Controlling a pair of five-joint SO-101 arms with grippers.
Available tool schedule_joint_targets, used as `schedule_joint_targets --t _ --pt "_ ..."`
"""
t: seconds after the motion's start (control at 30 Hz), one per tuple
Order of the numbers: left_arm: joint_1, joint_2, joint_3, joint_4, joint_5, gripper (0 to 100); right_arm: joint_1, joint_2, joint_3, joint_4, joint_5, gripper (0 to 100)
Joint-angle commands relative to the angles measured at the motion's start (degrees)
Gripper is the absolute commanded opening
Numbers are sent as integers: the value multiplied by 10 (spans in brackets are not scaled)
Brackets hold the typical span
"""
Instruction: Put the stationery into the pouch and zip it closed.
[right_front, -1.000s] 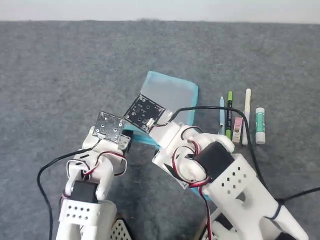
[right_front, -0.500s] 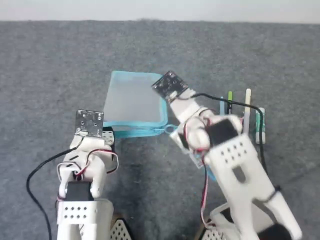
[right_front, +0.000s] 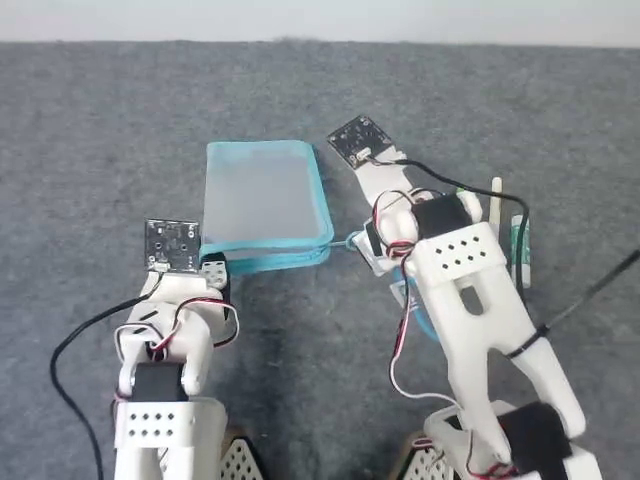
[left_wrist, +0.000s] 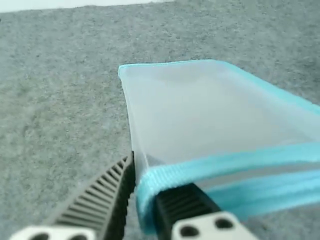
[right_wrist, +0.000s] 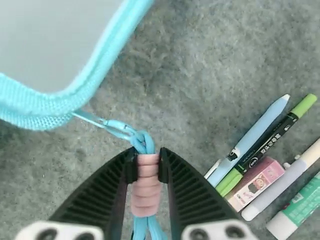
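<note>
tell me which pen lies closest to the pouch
The light blue pen, at the row's end facing the pouch; the green-and-black pen lies just beyond it.

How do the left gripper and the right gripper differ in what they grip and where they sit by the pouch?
The left gripper clamps the pouch by its teal edge at a corner; the right gripper clamps the pink zip pull. The left gripper touches the pouch; the right gripper sits off its other corner, beside the stationery. Both are shut.
</note>
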Motion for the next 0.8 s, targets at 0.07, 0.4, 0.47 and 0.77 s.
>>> schedule_joint_targets --t 0.07,0.4,0.47,0.77 --pt "-13 -9 -5 -12 11 10 31 12 -20 19 3 51" --pt "-13 -11 0 -13 12 10 121 -84 -58 150 -4 297" --pt "-13 -11 0 -14 13 10 182 -80 -72 156 -4 276" --pt "-16 -12 -1 -13 20 10 284 103 -82 79 19 154"
